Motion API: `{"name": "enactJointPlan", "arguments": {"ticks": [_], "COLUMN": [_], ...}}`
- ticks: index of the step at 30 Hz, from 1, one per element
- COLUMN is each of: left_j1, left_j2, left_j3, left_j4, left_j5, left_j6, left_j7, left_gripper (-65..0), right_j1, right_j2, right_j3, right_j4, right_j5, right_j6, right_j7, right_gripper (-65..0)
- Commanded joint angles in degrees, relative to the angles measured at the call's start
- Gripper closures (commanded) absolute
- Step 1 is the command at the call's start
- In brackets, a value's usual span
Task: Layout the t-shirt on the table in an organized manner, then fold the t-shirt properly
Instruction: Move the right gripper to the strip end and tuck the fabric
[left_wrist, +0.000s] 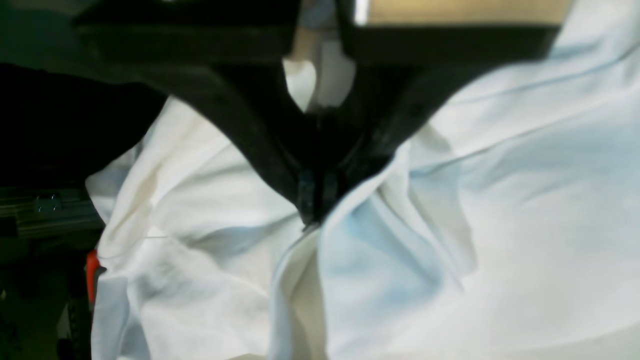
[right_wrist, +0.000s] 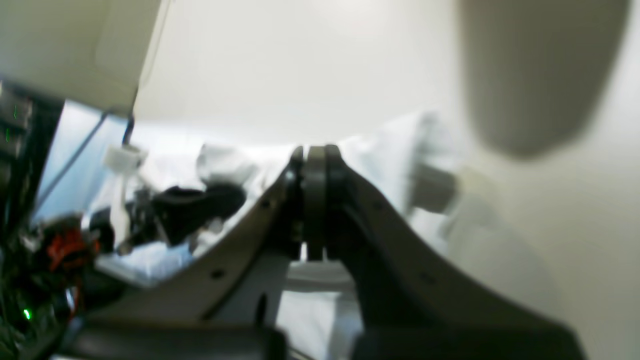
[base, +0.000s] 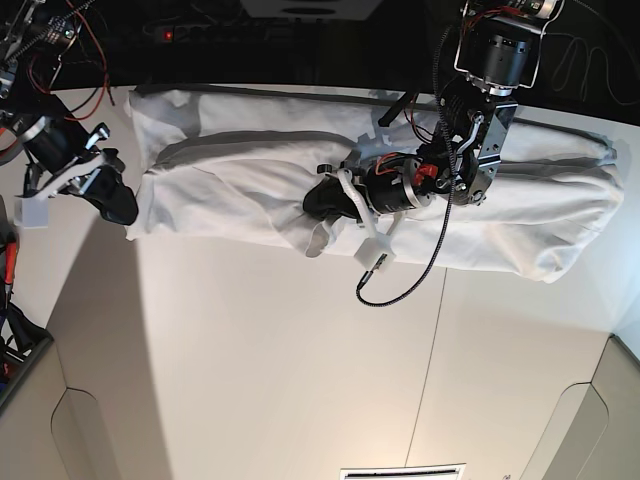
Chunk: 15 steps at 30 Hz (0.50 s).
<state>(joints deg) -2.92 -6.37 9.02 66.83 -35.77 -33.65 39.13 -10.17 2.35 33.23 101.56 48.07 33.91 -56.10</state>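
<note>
The left end effector (left_wrist: 312, 210) is closed tight, its 2 black fingers (left_wrist: 260, 135) meeting at the tips and pinching a fold of the t-shirt (left_wrist: 500, 200). From the base view, that end effector (base: 322, 200) sits low over the middle of the garment, near its front edge, where a small flap of cloth puckers up beside it. The right end effector (right_wrist: 315, 155) is also closed, fingers pressed flat together with nothing between them; in the base view it (base: 120, 205) hangs just beside the shirt's end on that side, and I cannot tell whether it touches the cloth.

The t-shirt (base: 240, 170) lies as a long band across the far part of the table (base: 300, 380), its long axis running side to side, parallel to the far edge. It is plain white and wrinkled, with long creases along its length and bunched folds around the left end effector. The near half of the table shows a thin dark seam line (base: 430, 350).
</note>
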Motion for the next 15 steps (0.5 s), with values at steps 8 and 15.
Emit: {"name": "enactJointPlan", "arguments": {"ticks": [8, 15], "left_j1": [-0.9, -0.9], "left_j2": [-0.3, -0.3], "left_j3": [-0.1, -0.2], "left_j4": [0.5, 0.5], "left_j5": [0.4, 0.5], "left_j6": [0.9, 0.9], "left_j7": [0.1, 0.1], "left_gripper": [0.0, 0.0], "right_j1": [11.5, 14.5], "right_j2": [0.4, 3.8], "right_j3": [-11.4, -11.3], "right_j4": [-12.0, -28.3], "right_j5": [-15.0, -19.3], "right_j6": [0.4, -0.4], "right_j7": [8.3, 10.0], "right_gripper": [0.0, 0.0]}}
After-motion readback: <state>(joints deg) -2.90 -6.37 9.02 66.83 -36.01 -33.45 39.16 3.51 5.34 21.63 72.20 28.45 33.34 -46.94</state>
